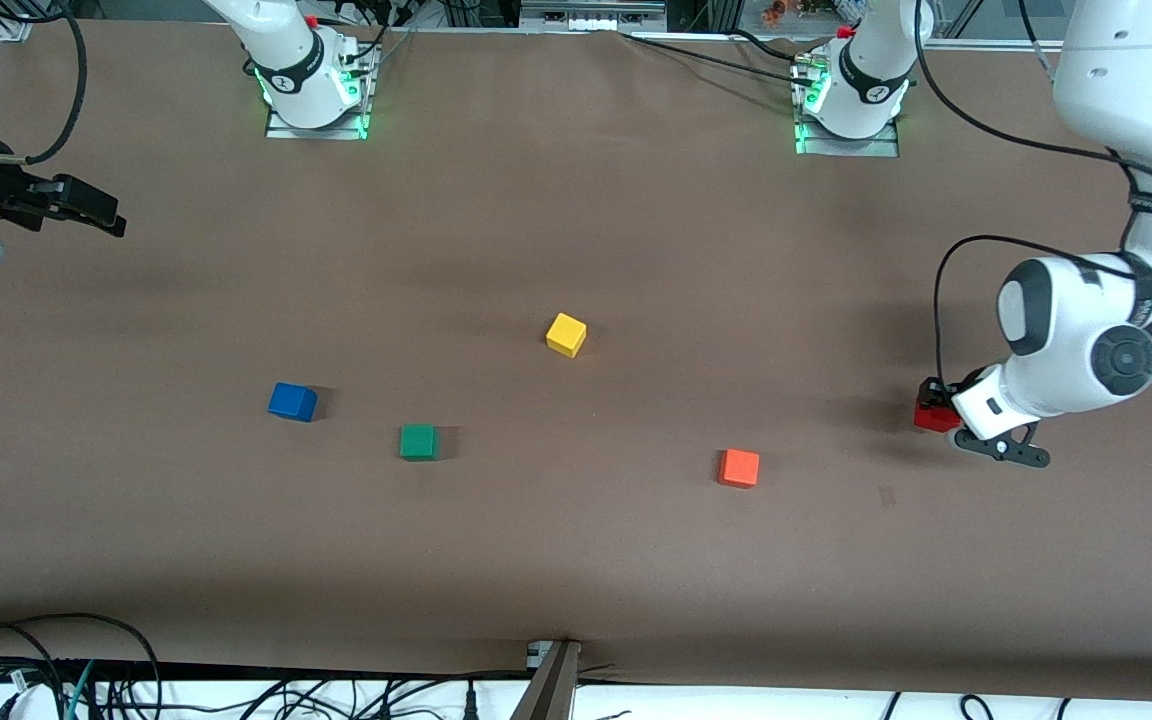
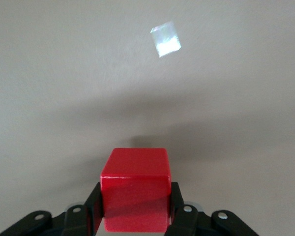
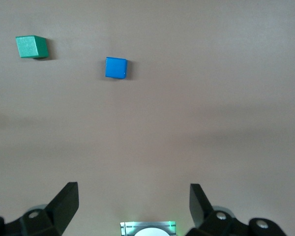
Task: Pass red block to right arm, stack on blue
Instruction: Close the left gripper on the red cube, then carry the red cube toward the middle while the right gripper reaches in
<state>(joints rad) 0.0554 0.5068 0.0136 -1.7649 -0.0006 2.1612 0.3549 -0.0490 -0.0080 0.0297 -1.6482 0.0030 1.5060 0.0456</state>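
The red block (image 1: 929, 416) sits between the fingers of my left gripper (image 1: 938, 410), low above the table surface toward the left arm's end. In the left wrist view the black fingers (image 2: 94, 204) press both sides of the red block (image 2: 135, 189), so my left gripper (image 2: 135, 209) is shut on it. The block is off the table. The blue block (image 1: 292, 401) lies on the table toward the right arm's end and also shows in the right wrist view (image 3: 116, 68). My right gripper (image 1: 101, 215) (image 3: 133, 196) is open and empty, up in the air at that end.
A green block (image 1: 418, 441) (image 3: 32, 46) lies beside the blue one, slightly nearer the camera. A yellow block (image 1: 566, 334) is mid-table. An orange block (image 1: 739, 467) lies between the green block and the red one. A small pale mark (image 2: 165, 39) shows on the table.
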